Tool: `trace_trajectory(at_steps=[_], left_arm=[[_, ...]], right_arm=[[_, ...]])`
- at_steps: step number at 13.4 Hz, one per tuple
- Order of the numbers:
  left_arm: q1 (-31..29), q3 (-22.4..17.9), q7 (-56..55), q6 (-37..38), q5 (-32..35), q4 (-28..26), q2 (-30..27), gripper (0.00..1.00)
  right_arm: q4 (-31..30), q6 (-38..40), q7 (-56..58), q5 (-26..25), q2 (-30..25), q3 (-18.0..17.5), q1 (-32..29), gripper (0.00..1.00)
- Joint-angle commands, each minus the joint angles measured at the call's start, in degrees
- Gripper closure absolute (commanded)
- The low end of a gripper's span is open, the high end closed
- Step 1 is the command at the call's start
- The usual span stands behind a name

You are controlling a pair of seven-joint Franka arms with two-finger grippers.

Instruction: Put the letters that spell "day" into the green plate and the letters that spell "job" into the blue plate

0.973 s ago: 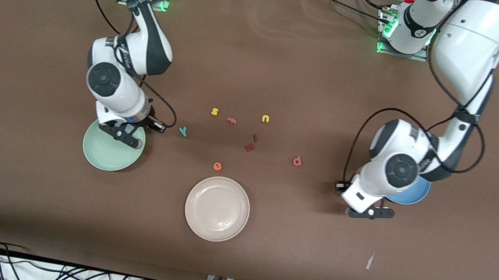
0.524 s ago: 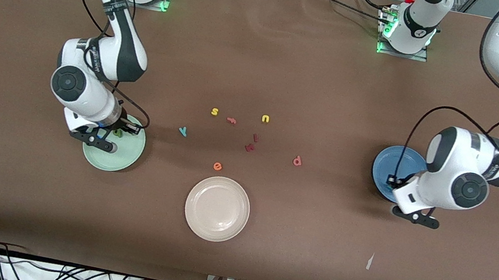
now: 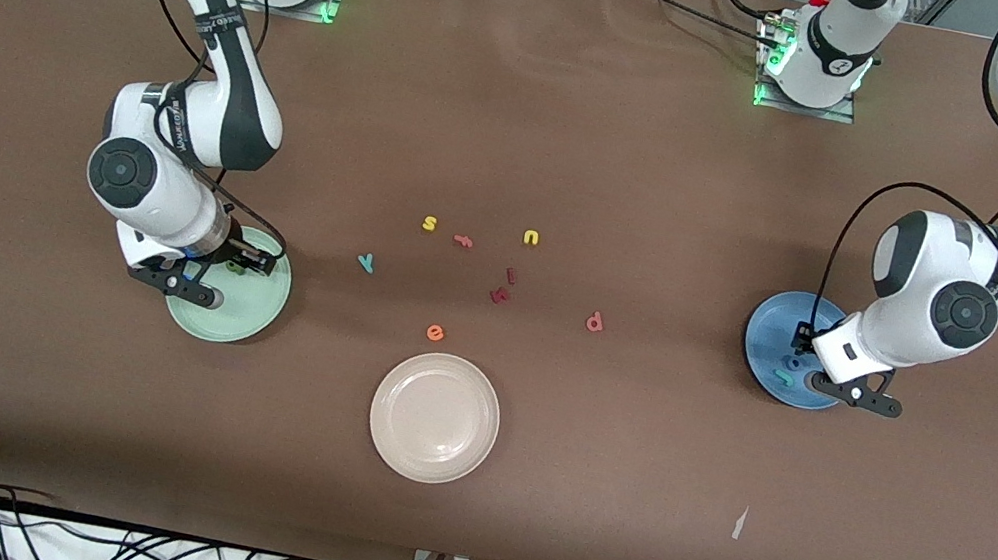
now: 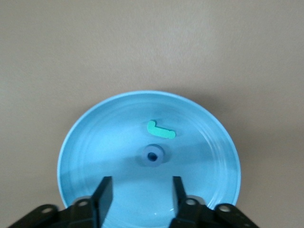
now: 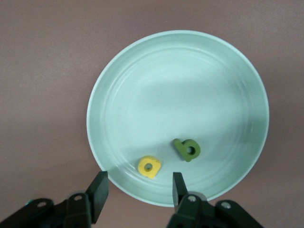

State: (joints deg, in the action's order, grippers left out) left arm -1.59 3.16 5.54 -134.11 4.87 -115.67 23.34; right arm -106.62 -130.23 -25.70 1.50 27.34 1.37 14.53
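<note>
The green plate [image 3: 247,319] lies toward the right arm's end of the table and holds a dark green letter [image 5: 186,149] and a yellow letter [image 5: 149,166]. My right gripper [image 5: 139,179] hangs open and empty over the plate's rim. At the left arm's end, the blue plate [image 4: 95,142] holds a teal hook letter [image 4: 160,131] and a blue ring [image 4: 153,155]. Over it my left gripper [image 4: 141,182] is open and empty. A teal "y" [image 3: 366,263] and a salmon-red letter [image 3: 594,322] lie on the table between the plates.
A cream plate [image 3: 434,416] sits nearer the front camera, an orange "e" [image 3: 435,332] just above it. Yellow "s" [image 3: 429,224] and "u" [image 3: 531,238], a salmon piece [image 3: 463,241] and dark red pieces [image 3: 502,293] lie mid-table. A paper scrap [image 3: 739,523] lies near the front edge.
Both grippers swung outward toward their own ends of the table and opened. The blue plate, earlier covered by the left arm, now shows with the teal hook and blue ring in it.
</note>
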Motion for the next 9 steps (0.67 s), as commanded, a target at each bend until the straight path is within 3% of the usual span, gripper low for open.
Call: trace_trajectory(at_steps=[1,4,9], left_arm=[[1.1,1.8,-6.6,0.7,0.1,1.7,-1.5,0.00],[6.7,4.7,-23.3,0.7,0.1,7.2,3.0,0.00],[18.4,4.7,-45.1,0.7,0.1,17.4,11.4,0.00]], right_arm=[[0.8,0.2,-8.2,0.3,0.3,-1.8,2.7,0.35],[0.7,-0.4,-15.9,0.3,0.6,-2.2,7.0,0.33],[0.2,-4.7,-25.9,0.3,3.2,-2.2,10.3,0.33]])
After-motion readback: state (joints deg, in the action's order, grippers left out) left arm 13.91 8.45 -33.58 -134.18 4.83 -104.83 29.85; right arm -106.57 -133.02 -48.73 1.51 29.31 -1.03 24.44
